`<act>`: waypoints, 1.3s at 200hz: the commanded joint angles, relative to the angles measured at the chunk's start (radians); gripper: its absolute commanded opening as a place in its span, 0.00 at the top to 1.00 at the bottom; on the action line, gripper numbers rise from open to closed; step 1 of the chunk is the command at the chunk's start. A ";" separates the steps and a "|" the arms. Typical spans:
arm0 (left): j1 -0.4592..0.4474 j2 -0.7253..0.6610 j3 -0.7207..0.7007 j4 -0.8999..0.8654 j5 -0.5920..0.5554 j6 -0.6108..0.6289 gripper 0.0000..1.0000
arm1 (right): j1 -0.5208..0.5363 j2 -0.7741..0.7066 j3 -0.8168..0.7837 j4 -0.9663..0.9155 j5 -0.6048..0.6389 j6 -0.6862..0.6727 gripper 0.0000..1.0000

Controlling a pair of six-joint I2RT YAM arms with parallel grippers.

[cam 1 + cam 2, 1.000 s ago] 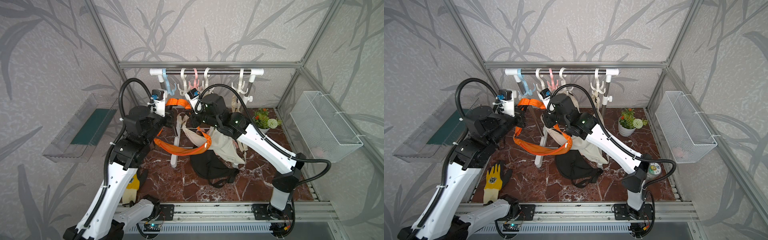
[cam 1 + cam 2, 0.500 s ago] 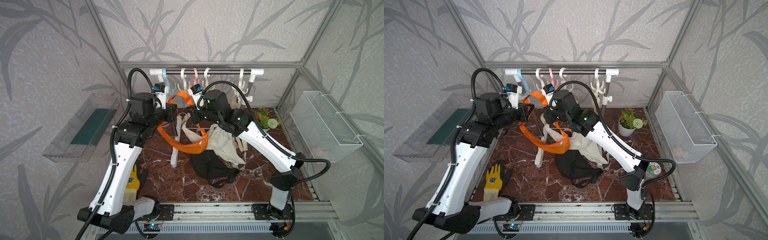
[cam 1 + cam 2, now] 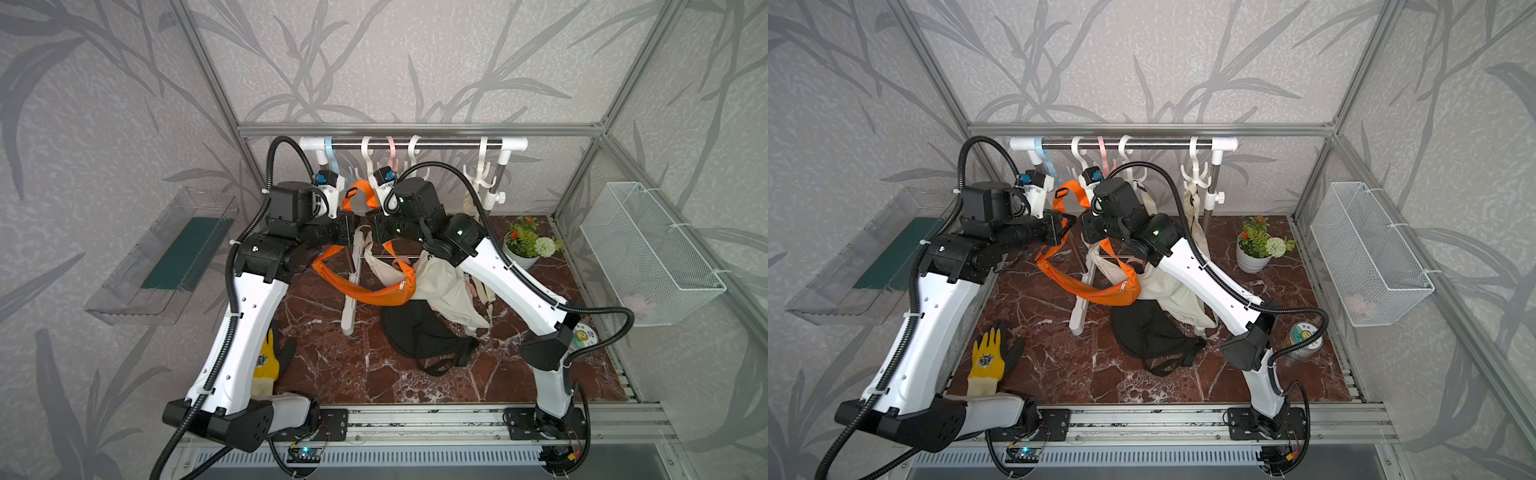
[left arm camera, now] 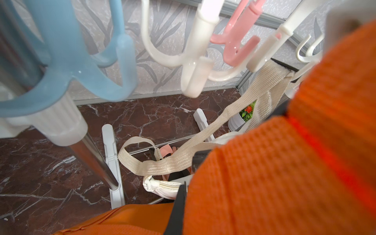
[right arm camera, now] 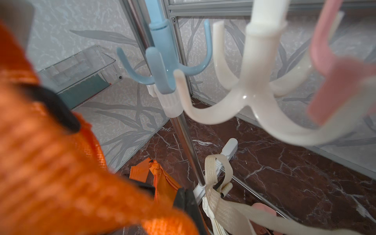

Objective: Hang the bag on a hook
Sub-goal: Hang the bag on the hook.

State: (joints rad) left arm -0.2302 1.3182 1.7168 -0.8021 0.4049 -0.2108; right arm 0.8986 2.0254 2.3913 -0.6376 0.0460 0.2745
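Observation:
The orange bag [image 3: 374, 291] [image 3: 1100, 289] hangs in the air in front of the rack, below both grippers. Its orange strap [image 3: 359, 197] [image 3: 1071, 197] arches up in a loop between them, just under the rail's hooks. My left gripper [image 3: 349, 227] [image 3: 1064, 226] and right gripper [image 3: 376, 228] [image 3: 1087, 228] are each shut on the strap, close together. In the left wrist view the strap [image 4: 284, 162] fills the side, near the blue hook [image 4: 91, 77] and a white hook [image 4: 191, 67]. In the right wrist view the strap [image 5: 50, 162] lies beside a white hook [image 5: 244, 101].
A beige bag [image 3: 444, 286] hangs from the rail [image 3: 436, 144] behind my right arm. A black bag [image 3: 424, 336] lies on the floor. A yellow glove [image 3: 986, 359], a potted plant [image 3: 525, 245], a jar [image 3: 1304, 338], a wire basket [image 3: 648, 249] and a clear shelf [image 3: 166, 257] line the sides.
The left arm lowered its side of the strap a little. The left arm swung inward, the grippers came closer together, and the strap loop now arches just below the hooks.

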 commanded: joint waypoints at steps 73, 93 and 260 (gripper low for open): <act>0.012 0.086 0.097 -0.116 0.071 -0.021 1.00 | -0.030 0.018 0.056 -0.011 0.028 0.051 1.00; 0.021 0.097 0.112 -0.127 0.094 -0.025 1.00 | -0.035 0.023 0.064 -0.011 0.029 0.058 1.00; 0.051 0.224 0.233 -0.292 0.118 -0.020 1.00 | -0.066 0.156 0.220 -0.107 -0.018 0.115 1.00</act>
State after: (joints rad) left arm -0.1837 1.5223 1.9160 -1.0393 0.5102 -0.2371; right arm 0.8417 2.1780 2.6068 -0.7387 0.0467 0.3714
